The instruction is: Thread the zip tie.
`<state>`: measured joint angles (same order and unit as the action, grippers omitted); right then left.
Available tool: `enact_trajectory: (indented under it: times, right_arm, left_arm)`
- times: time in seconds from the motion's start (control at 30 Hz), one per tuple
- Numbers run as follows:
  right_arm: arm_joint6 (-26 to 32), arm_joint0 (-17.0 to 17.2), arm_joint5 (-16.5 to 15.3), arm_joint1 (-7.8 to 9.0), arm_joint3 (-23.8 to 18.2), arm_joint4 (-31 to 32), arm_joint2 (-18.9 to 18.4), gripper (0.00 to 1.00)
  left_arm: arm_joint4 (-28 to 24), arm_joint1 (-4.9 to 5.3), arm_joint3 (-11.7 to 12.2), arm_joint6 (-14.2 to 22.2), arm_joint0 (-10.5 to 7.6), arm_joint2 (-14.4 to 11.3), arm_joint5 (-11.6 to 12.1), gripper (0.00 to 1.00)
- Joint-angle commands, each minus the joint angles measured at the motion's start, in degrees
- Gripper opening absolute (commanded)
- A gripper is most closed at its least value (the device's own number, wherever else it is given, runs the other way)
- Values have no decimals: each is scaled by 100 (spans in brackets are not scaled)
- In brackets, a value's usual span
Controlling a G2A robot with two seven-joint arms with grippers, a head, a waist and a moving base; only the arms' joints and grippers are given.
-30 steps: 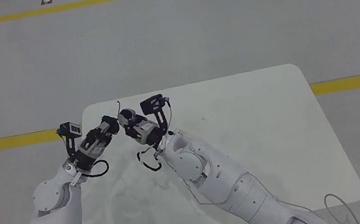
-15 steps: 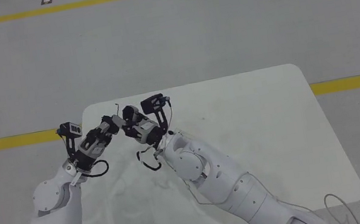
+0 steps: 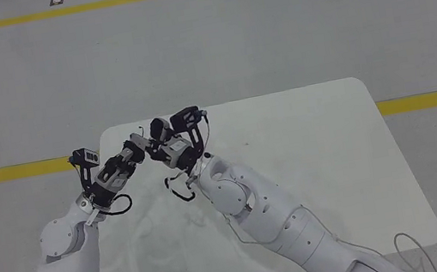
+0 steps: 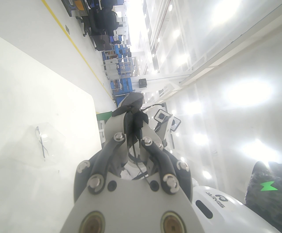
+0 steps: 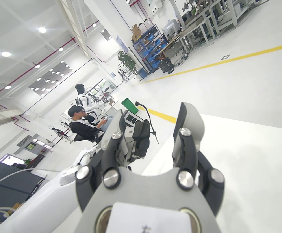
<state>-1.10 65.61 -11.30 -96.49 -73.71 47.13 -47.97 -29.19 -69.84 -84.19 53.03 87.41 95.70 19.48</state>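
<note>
- The left tool [image 4: 131, 110] is shut tight, its two dark tips pressed together on the tie [image 5: 150, 123]; it has stayed in the same place, up above the left end of the surface [image 3: 310, 164].
- The tie is a thin black strip; it sticks out of the left tool, bends over in a curve and ends loose in the air; I cannot tell where its head is.
- The right tool [image 5: 152, 110] is just beside the left one; its fingers are wide apart and hold nothing.
- A second ago the right tool's tip sat right against the left tool's tip; since then it has turned and moved a little toward the far edge, but one of its spread fingers still looks to reach the left tool's tip.
- I think this means the right tool has let go of the tie, or missed it; the tie does not look like a closed loop, so the threading seems not done yet.
- The right tool will likely need to come back, pinch the loose end and push it into the small hole in the head; the strip is thin and bendy, so it may slip or flick away.
- Farther off, a clear bag [image 4: 44, 143] with a few more black strips lies flat on the surface, well apart from both tools.
</note>
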Motion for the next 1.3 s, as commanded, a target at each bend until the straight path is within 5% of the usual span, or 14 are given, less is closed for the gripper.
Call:
enact_trajectory:
  times: [0.0,0.1,0.13,1.07,1.13,1.27]
  right_arm:
    - [-2,-12,3,-2,-7,20,5,35]
    - [-8,-17,9,-4,1,41,12,3]
    - [-17,-15,13,-6,16,48,19,0]
    - [-46,67,37,-5,72,216,68,0]
    - [-84,79,33,-9,63,166,56,100]
    - [-212,152,44,18,-42,197,-45,100]
  left_arm:
    - [0,0,0,0,0,0,0,0]
    - [0,0,0,0,0,0,0,0]
    - [0,0,0,0,0,0,0,0]
    - [0,0,0,0,0,0,0,0]
    - [0,0,0,0,0,0,0,0]
    - [0,0,0,0,0,0,0,0]
